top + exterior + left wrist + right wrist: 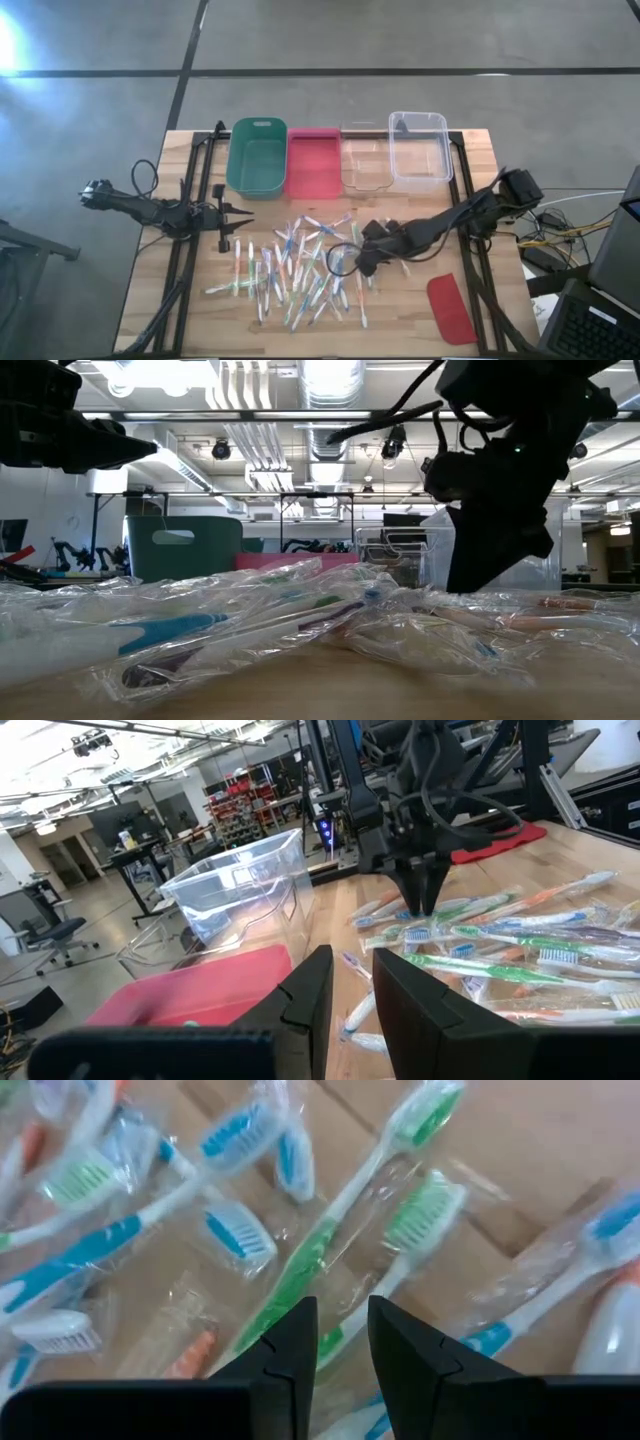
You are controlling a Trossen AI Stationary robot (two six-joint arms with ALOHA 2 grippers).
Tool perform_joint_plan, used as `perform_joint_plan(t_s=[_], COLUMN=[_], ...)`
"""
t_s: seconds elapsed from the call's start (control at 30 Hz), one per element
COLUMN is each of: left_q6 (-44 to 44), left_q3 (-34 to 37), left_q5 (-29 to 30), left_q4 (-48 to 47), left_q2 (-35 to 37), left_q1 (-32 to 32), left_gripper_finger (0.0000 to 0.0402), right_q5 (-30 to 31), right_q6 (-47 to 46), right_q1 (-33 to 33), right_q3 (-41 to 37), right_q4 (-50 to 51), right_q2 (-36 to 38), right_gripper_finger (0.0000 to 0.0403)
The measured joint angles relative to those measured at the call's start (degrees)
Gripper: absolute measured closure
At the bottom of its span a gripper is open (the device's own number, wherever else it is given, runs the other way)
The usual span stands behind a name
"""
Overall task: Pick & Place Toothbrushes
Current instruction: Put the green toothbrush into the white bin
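Note:
Many wrapped toothbrushes (pixel 300 270) lie loose in a pile on the wooden table's middle. My right gripper (pixel 362 265) slants down onto the pile's right side, its fingers a narrow gap apart (pixel 343 1330). A green-bristled toothbrush (pixel 400 1240) in clear wrap runs with its handle into that gap. In the left wrist view the right gripper's tips (pixel 422 908) reach down to the brushes. My left gripper (pixel 243 222) waits level at the pile's far left, open (pixel 352 985), holding nothing. My right gripper comes slanting down from the table's right, a finger on either side of the green toothbrush's handle (pixel 352 1312), which lies on the pile. Whether the fingers touch the handle or its wrap I cannot tell.
Along the far edge stand a green bin (pixel 257 157), a red bin (pixel 313 160) and two clear containers (pixel 367 160) (pixel 420 148). A flat red lid (pixel 452 308) lies near the right front corner. Black frame rails run along both table sides.

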State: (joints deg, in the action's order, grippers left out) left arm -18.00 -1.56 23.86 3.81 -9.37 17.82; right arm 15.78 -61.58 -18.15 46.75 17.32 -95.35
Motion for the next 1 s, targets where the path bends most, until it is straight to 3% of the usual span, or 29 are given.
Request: perform_joint_plan(t_s=[0.27,0.53,1.0], left_q6=[0.0,0.0,-0.01], left_q3=[0.0,-0.01,-0.01], left_q5=[0.0,0.0,0.01], left_q4=[0.0,-0.02,-0.07], left_q2=[0.0,0.0,0.0], left_q1=[0.0,0.0,0.0], left_gripper_finger=[0.0321,0.0321,0.0321], right_q5=[-0.66,0.12,0.45], right_q6=[-1.82,-3.6,-1.68], right_q1=[0.0,0.0,0.04], right_q3=[2.38,2.81,2.68], right_q4=[2.06,7.73,8.21], right_q2=[-3.97,-3.24,-3.17], right_gripper_finger=[0.0278,0.0269,0.035])
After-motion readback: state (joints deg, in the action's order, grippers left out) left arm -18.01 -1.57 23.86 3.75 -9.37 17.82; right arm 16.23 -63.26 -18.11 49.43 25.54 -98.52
